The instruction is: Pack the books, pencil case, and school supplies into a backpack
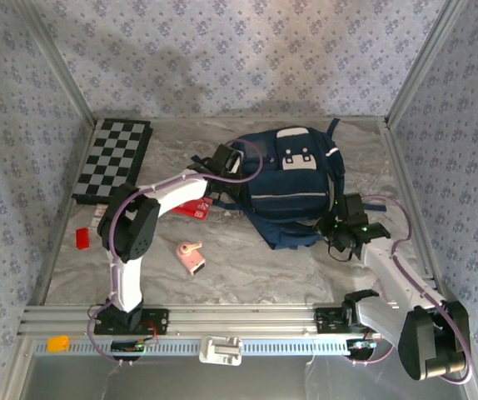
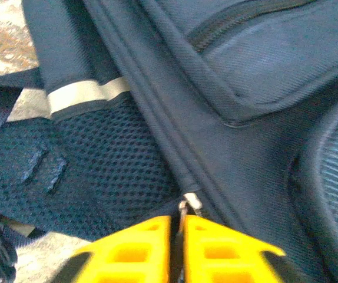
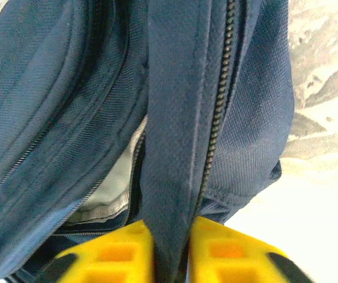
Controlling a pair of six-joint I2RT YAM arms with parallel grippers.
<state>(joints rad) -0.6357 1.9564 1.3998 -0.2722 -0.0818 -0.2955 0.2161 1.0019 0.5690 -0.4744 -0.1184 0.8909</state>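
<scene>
Three floral walls [image 1: 247, 50] (pale blue) enclose a marbled tabletop [image 1: 264, 267] with backpack [image 1: 289, 200].

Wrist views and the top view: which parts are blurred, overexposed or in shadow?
Left wrist: the left gripper at the bottom edge is out of focus, while the zipper pull and the backpack mesh are fairly sharp. Right wrist: the right gripper is blurred too, and the table is washed out by glare. Top external: even light, with a soft shadow on the back wall.
</scene>
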